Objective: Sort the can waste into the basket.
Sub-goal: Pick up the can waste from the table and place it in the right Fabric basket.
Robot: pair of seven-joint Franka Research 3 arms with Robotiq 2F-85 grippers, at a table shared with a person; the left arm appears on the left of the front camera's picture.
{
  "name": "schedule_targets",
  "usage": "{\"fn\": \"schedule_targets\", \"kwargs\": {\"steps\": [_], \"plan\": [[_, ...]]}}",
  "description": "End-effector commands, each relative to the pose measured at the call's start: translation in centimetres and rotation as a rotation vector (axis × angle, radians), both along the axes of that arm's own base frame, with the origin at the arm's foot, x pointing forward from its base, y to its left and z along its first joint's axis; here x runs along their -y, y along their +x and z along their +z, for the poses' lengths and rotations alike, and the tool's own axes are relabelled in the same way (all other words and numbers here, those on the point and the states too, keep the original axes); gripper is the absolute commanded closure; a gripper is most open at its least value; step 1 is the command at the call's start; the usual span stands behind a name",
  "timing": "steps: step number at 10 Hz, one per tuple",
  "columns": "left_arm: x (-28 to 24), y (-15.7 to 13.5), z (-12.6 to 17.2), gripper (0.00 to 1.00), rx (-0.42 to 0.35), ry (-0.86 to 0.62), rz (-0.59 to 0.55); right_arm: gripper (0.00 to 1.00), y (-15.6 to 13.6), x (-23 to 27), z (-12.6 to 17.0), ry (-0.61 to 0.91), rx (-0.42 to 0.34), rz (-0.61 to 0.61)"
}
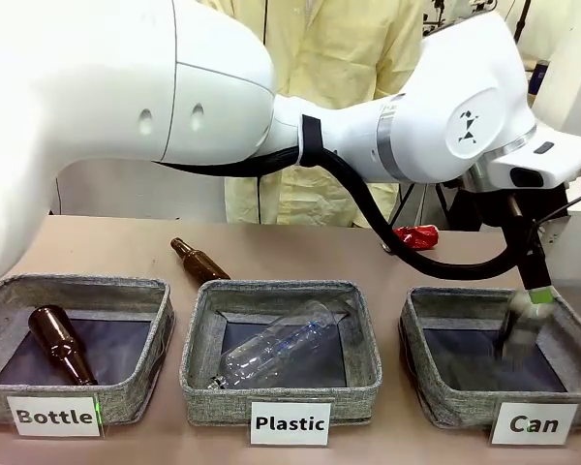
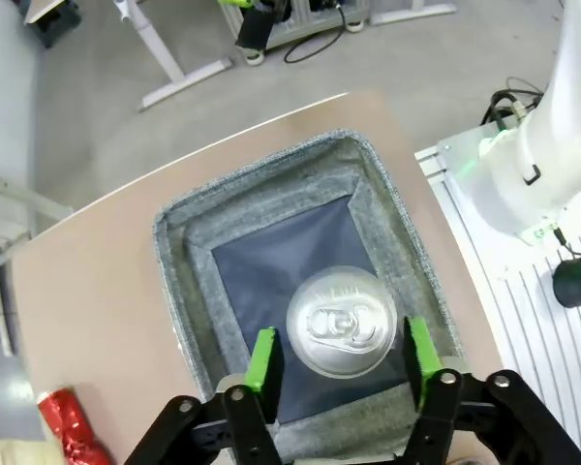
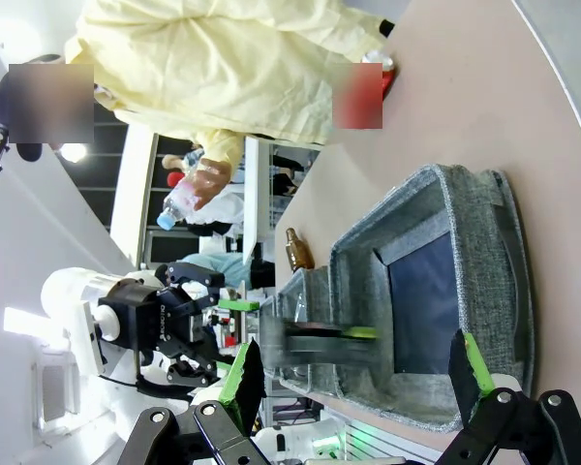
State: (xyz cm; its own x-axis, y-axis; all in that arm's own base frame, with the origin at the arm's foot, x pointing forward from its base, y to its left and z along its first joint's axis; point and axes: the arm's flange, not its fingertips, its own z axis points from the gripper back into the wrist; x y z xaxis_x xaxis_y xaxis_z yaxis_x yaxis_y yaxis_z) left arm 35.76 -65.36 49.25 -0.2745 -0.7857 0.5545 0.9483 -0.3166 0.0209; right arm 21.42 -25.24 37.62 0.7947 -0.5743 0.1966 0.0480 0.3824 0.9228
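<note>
Three baskets in a row along the near table edge: Bottle basket [image 1: 77, 283] left, Plastic basket [image 1: 281, 288] middle, Can basket [image 1: 465, 294] right. Glass bottle [image 1: 60, 344] lies in the Bottle basket, plastic bottle [image 1: 276, 351] in the Plastic basket. Loose bottle [image 1: 198, 261] on the table behind, between those two. One can [image 1: 416, 235] behind the Can basket, well apart; other can [image 2: 342, 322] over its floor, between the fingers of the left gripper [image 2: 341, 354].

This is a robotics lab. A white left robot arm [image 1: 126, 77] reaches over a brown worktop [image 1: 300, 247], and the right robot arm [image 2: 552, 126] stands on a slotted aluminium plate [image 2: 523, 329] beside it. Grey fabric bins bear printed labels: the Bottle basket [image 1: 77, 287], the Plastic basket [image 1: 281, 291] and the Can basket [image 1: 465, 295]. The person opposite wears a pale-yellow lab gown [image 1: 320, 58]. Around the worktop are a bare grey floor [image 2: 87, 87], metal desk legs [image 2: 174, 68] and loose cables [image 2: 320, 44].
</note>
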Motion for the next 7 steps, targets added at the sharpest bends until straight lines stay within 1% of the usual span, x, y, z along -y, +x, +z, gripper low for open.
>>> {"fn": "schedule_targets", "kwargs": {"steps": [1,4,5,7], "plan": [[0.2,0.0,0.8,0.00,0.015,0.019,-0.005,0.00,0.2,0.1,0.1,-0.001,0.035,-0.002],[-0.8,-0.6,1.5,0.00,0.022,0.008,-0.008,0.00,0.2,0.1,0.1,-0.001,0.035,-0.002],[-1.8,-0.7,2.5,0.00,0.047,0.029,-0.010,0.00,0.2,0.1,0.1,-0.001,0.035,-0.002],[-9.6,-1.8,8.7,0.00,0.059,-0.015,0.026,0.00,0.2,0.1,0.1,-0.001,0.035,-0.002]]}}
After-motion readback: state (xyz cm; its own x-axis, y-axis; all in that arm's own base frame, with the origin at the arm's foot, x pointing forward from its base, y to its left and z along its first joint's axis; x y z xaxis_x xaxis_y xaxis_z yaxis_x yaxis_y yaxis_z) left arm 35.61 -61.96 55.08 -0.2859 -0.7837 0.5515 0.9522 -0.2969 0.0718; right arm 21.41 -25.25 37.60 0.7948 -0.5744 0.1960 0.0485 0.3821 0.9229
